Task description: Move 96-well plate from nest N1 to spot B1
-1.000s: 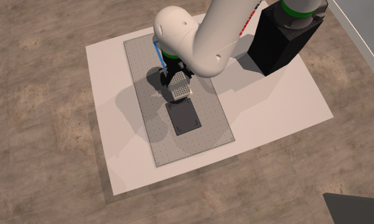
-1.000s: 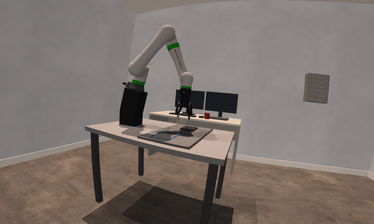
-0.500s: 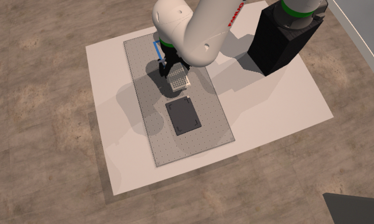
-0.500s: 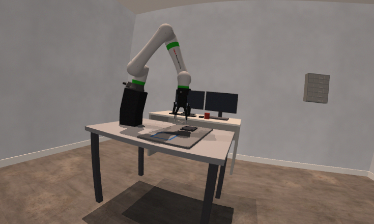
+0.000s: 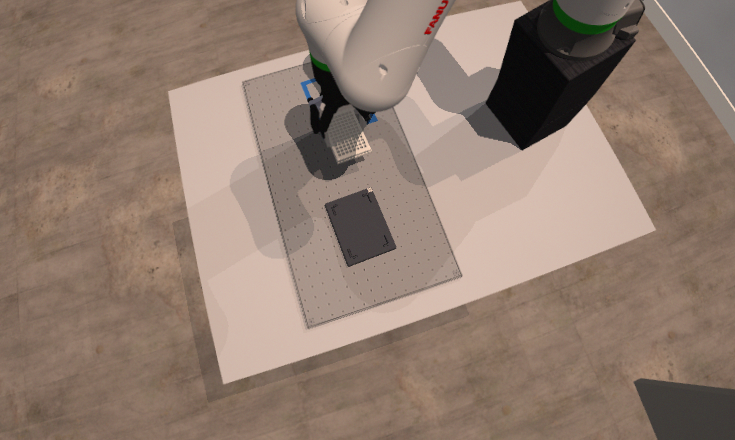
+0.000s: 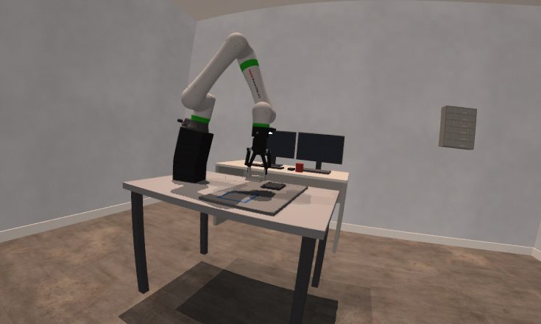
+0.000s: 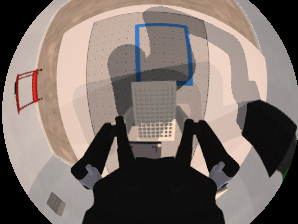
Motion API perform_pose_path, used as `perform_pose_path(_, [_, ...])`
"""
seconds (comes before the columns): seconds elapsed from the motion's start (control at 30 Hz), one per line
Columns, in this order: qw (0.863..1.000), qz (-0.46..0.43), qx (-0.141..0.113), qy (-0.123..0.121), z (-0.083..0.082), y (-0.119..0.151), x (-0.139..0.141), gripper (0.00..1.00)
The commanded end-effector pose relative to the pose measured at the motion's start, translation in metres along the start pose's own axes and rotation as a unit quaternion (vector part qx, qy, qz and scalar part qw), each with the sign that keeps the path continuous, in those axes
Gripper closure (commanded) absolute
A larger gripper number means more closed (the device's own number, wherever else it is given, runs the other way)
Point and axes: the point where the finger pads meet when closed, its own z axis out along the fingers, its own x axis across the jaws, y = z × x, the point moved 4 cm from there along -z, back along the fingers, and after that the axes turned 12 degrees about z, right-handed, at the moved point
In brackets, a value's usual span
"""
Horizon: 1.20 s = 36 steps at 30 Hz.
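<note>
In the top view we see the hand (image 5: 341,117) clamped on the 96-well plate (image 5: 349,140), its fingers on the plate's two long sides, holding it in the air above the perforated deck (image 5: 325,284) in the upper middle of the frame. The plate nest N1 (image 5: 359,227), a dark rectangle with corner marks, lies bare below it toward the centre, well apart from the plate. The blue taped outline B1 (image 5: 307,86) shows only in corners, mostly hidden under the white arm (image 5: 369,49). In the wrist view the plate (image 7: 154,111) sits between the fingers, with the blue outline (image 7: 162,26) just beyond its far end. The exterior view shows the plate (image 6: 255,175) level and clear of the table (image 6: 304,217).
</note>
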Motion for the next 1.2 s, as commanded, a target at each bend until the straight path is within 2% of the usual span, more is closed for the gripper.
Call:
perform_pose_path(0.0, [1.0, 0.0, 0.0, 0.0, 0.0, -0.011, 0.0, 1.0])
perform_pose_path(1.17, [1.0, 0.0, 0.0, 0.0, 0.004, -0.114, -0.001, 1.0])
